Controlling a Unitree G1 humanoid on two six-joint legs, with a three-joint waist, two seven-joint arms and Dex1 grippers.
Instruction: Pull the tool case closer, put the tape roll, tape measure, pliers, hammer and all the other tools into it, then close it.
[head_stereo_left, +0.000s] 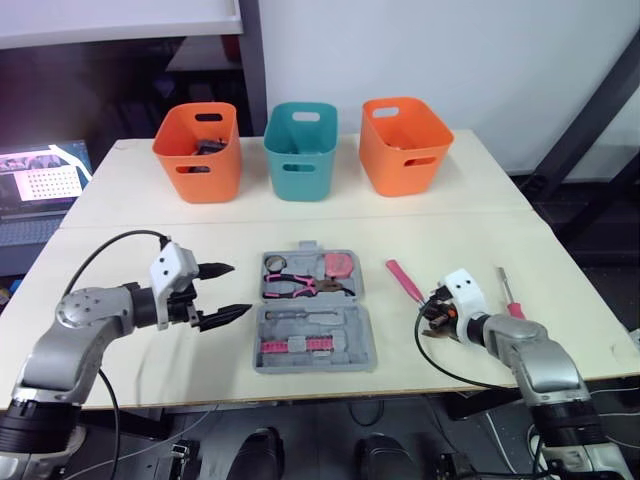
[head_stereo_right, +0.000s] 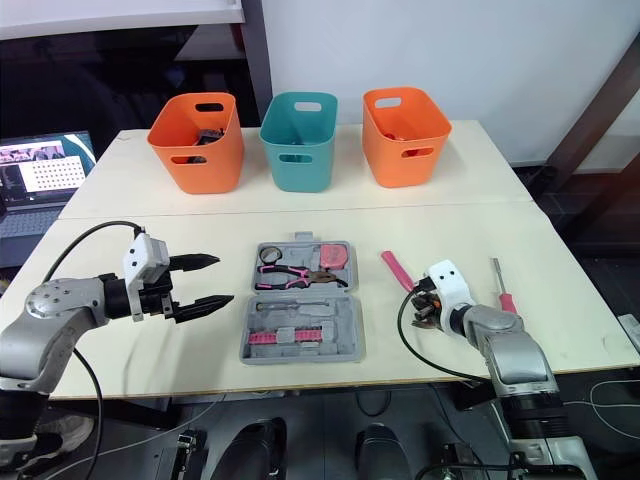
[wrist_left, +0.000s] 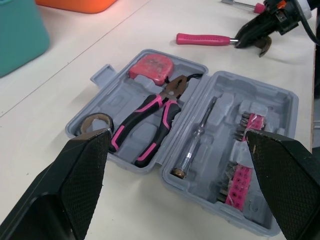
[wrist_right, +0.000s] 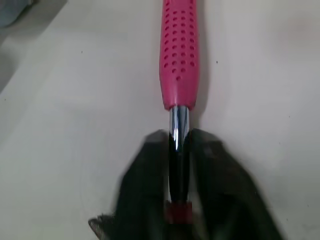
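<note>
- The left gripper (head_stereo_left: 240, 288) hangs above the table (head_stereo_left: 150, 360), near the left side of the tool case (wrist_left: 277, 107). Its two fingers are wide apart and hold nothing. The arm is bent, and the fingers point sideways at the case.
- The right gripper (head_stereo_left: 434, 305) sits low over the table, to the right of the case. Its fingers are squeezed onto the shiny metal neck of the hammer (head_stereo_left: 404, 279). The arm is stretched forward and low.
- The hammer lies flat, with its pink handle pointing away from the robot. The fingers hide its head end.
- I think the hammer is hard and heaviest at the head, so a hold near the head should stop it tipping. The metal neck looks smooth and could slip. The dotted pink handle would give more grip.
- The case lies open and flat in the middle of the table. The pliers (head_stereo_left: 295, 286), tape roll (head_stereo_left: 275, 263) and tape measure (head_stereo_left: 340, 264) lie in its far half.
- A red-handled screwdriver (head_stereo_left: 510, 295) lies on the table, to the right of the right gripper.
</note>
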